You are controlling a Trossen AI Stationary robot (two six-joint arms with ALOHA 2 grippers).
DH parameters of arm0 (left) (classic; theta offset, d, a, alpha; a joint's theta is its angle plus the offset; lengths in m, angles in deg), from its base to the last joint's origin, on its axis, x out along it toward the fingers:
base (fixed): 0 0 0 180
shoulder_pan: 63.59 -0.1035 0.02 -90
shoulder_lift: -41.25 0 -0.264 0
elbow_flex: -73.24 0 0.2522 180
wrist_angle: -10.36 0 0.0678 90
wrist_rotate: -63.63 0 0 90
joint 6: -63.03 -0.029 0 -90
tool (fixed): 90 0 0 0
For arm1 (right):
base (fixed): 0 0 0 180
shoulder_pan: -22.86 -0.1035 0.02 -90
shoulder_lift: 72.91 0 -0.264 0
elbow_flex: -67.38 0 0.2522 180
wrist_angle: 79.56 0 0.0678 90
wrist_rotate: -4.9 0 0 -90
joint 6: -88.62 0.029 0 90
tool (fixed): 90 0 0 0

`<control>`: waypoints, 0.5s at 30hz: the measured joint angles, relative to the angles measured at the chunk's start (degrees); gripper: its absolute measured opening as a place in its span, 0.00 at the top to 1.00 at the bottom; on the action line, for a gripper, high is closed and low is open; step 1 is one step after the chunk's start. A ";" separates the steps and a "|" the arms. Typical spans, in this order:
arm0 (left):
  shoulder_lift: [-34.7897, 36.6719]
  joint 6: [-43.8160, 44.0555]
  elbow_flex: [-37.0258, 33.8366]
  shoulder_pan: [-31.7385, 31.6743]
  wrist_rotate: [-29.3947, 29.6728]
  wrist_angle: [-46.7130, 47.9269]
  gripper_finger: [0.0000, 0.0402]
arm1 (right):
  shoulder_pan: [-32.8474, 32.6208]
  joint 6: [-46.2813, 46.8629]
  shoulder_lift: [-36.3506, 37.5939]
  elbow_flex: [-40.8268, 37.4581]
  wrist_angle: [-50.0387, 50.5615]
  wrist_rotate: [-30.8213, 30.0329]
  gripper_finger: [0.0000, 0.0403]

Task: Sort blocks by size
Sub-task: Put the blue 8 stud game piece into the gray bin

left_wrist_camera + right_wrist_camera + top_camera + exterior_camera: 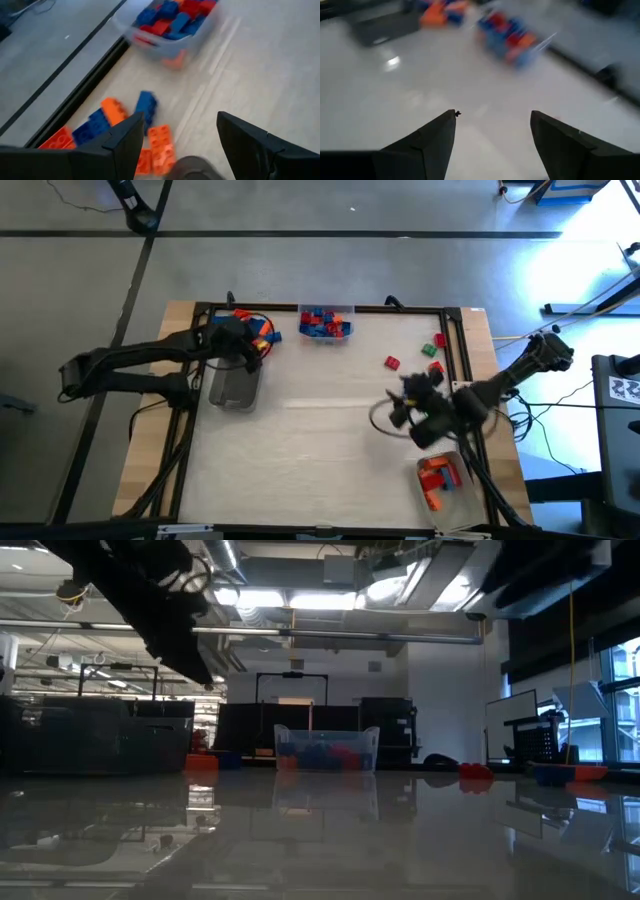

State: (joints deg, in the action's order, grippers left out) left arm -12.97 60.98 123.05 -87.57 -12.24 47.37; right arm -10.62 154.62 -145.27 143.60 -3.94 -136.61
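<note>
Loose blocks (pixel 258 330) in orange, blue and red lie in a pile at the table's far left. My left gripper (pixel 248 345) hovers over them, open, with nothing between its fingers (pixel 180 117); a blue block (pixel 146 105) and orange blocks (pixel 160 142) lie just beyond its tips. A few red and green blocks (pixel 391 362) lie scattered at the far right. My right gripper (pixel 398 408) hangs open and empty (pixel 493 114) above the bare table right of the middle, near those scattered blocks.
A clear tray (pixel 325 323) of blue and red blocks stands at the far edge in the middle. Another clear tray (pixel 235 385) stands near the left arm. A third tray (pixel 440 480), holding orange and red blocks, sits at the near right. A black frame (pixel 455 330) borders the table.
</note>
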 joint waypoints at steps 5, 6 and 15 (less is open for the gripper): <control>-6.56 -2.74 1.24 -4.14 -3.55 -2.89 0.41 | 11.49 -10.51 -1.71 -0.90 -2.54 -10.56 0.36; -8.81 -3.22 2.57 -4.72 -3.80 -2.56 0.41 | 13.89 -12.48 -2.00 -1.54 -4.13 -11.91 0.36; -30.66 -10.00 19.66 -10.30 -3.92 8.60 0.41 | 29.75 -28.52 -4.47 -10.11 -26.27 -12.84 0.36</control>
State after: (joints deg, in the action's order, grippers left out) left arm -43.63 50.98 142.71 -97.86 -16.16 55.97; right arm 19.12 126.11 -149.74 133.49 -30.20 -149.45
